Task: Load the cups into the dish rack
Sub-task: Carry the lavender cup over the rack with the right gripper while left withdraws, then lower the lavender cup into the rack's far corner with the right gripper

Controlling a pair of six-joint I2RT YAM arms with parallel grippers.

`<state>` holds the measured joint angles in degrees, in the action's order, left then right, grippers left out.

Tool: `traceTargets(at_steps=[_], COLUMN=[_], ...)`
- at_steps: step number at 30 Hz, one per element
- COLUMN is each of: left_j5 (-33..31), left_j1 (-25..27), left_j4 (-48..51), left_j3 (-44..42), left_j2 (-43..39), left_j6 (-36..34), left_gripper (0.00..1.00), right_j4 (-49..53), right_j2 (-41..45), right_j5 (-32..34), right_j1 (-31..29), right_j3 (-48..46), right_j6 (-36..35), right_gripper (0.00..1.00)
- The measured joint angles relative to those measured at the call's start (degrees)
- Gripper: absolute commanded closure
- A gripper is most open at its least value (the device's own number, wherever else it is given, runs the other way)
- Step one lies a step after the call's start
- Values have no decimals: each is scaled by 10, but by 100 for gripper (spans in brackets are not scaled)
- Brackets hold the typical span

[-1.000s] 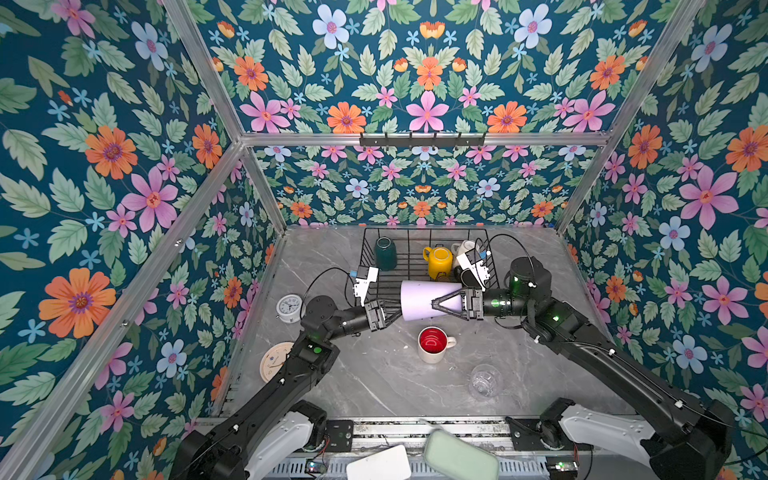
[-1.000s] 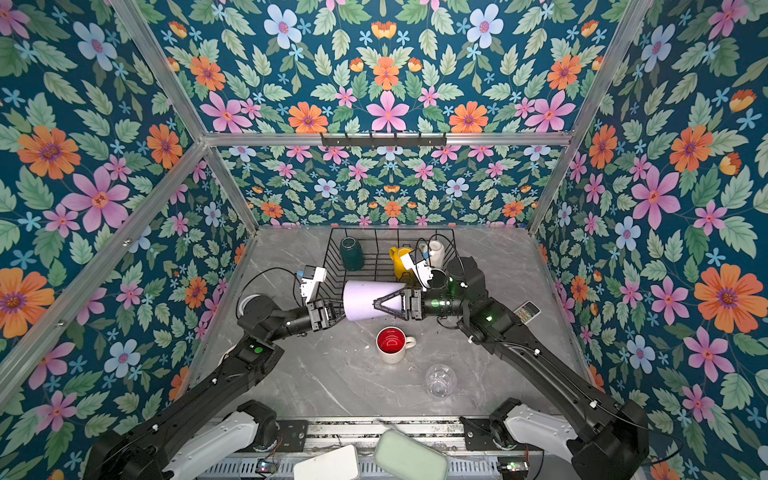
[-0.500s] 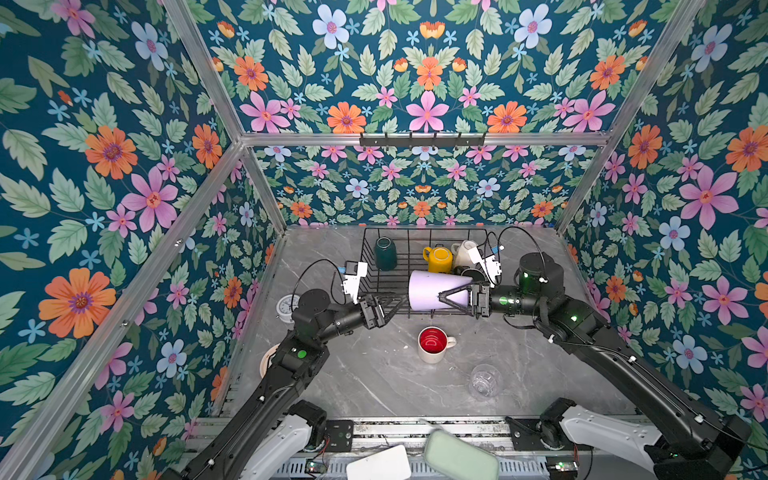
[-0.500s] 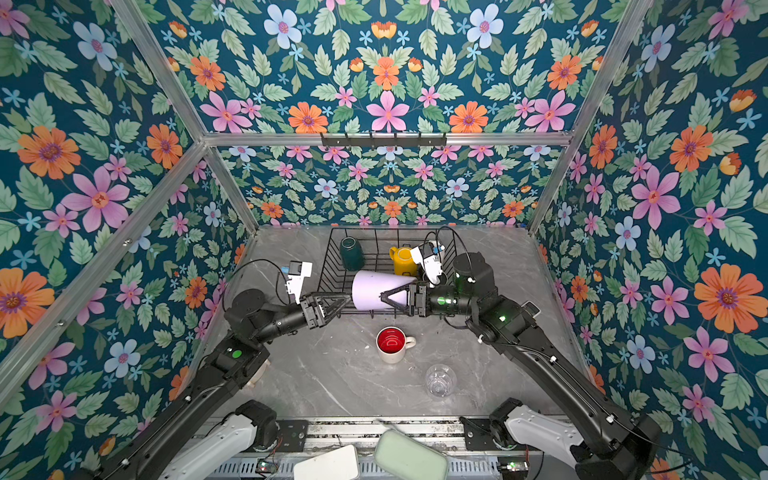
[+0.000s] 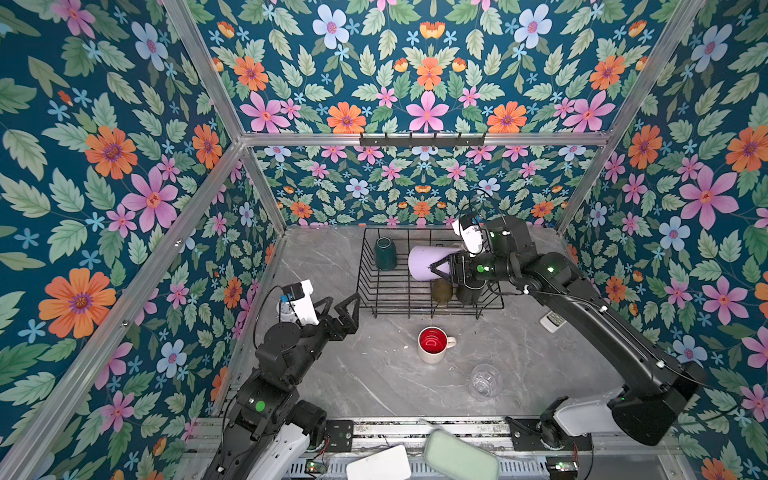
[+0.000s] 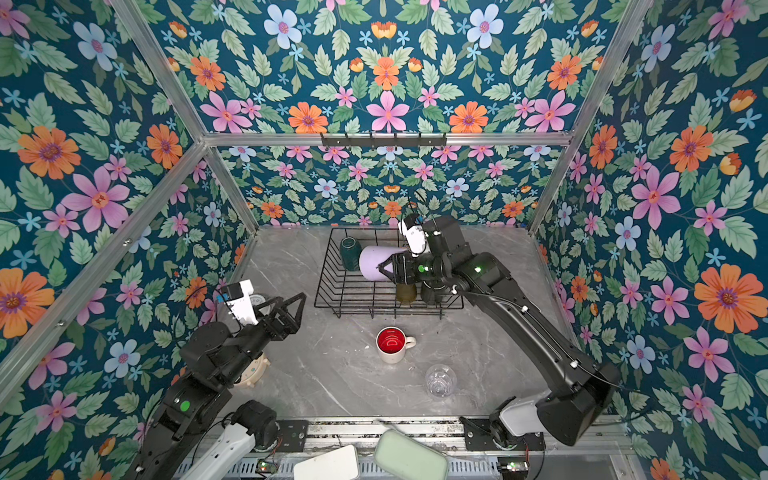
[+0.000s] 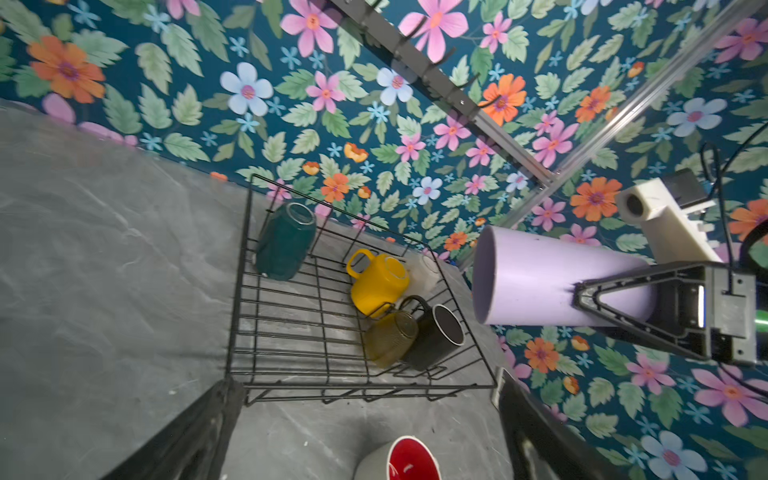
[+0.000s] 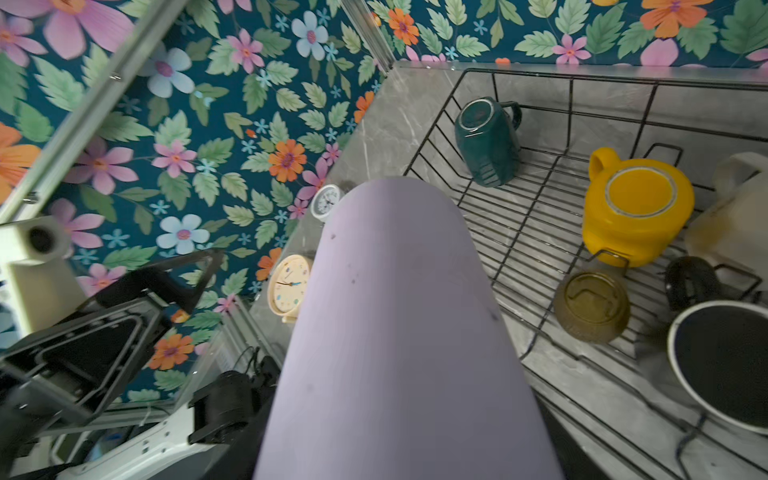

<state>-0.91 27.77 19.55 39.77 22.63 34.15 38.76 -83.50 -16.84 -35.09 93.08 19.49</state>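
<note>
- Grey marbled tabletop (image 5: 374,382), veined white, with a few pale crumbs in front of the dish rack (image 5: 368,266).
- Walls (image 5: 104,166) on all sides of the rack carry dark teal floral paper. Aluminium framing (image 5: 216,104) runs along the corners, and a black hook rail (image 5: 422,139) hangs high behind the rack.
- The black wire rack sits toward the back wall.
- Right gripper (image 5: 436,268) is clamped on the base end of the lilac tumbler (image 5: 422,262). The tumbler lies horizontal above the rack's middle, mouth toward the rack's left side.
- Left gripper (image 5: 344,297) has its jaws spread wide and empty, just off the rack's front-left corner.
- Inside the rack:
  - teal mug (image 5: 384,253) inverted at the far left;
  - yellow mug (image 7: 376,282) and white mug (image 7: 424,270) at the back right;
  - olive glass (image 5: 441,291) and black mug (image 5: 467,293) at the front right.
- Red-inside mug (image 5: 432,345) stands upright on the table in front of the rack. The clear glass (image 5: 484,380) is farther out, front-right of the rack.
- Two clocks lie left of the rack: a white one (image 8: 326,201) and a cream one (image 8: 289,286).
</note>
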Motion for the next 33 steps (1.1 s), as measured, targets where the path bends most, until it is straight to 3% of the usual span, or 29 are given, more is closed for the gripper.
traceTargets(at_steps=[10,19,24,33], left_j5=[-114,-159,-171,-180], left_j1=[0,0,1,2], left_j4=[104,153,168,179], left_j3=[-1,4,8,11], left_j2=[-97,-151,-155,-155], left_j6=[1,15,15,15], left_gripper=[0,0,0,0], right_j4=[110,210,240,235], right_j2=[-236,-424,-492,-553], right_j5=[87,159,201,249], right_j1=[-9,-19,-18,-19], right_j3=[252,472,541,573], right_j6=[-63,-98,-113,-142], right_gripper=[88,90,90,90])
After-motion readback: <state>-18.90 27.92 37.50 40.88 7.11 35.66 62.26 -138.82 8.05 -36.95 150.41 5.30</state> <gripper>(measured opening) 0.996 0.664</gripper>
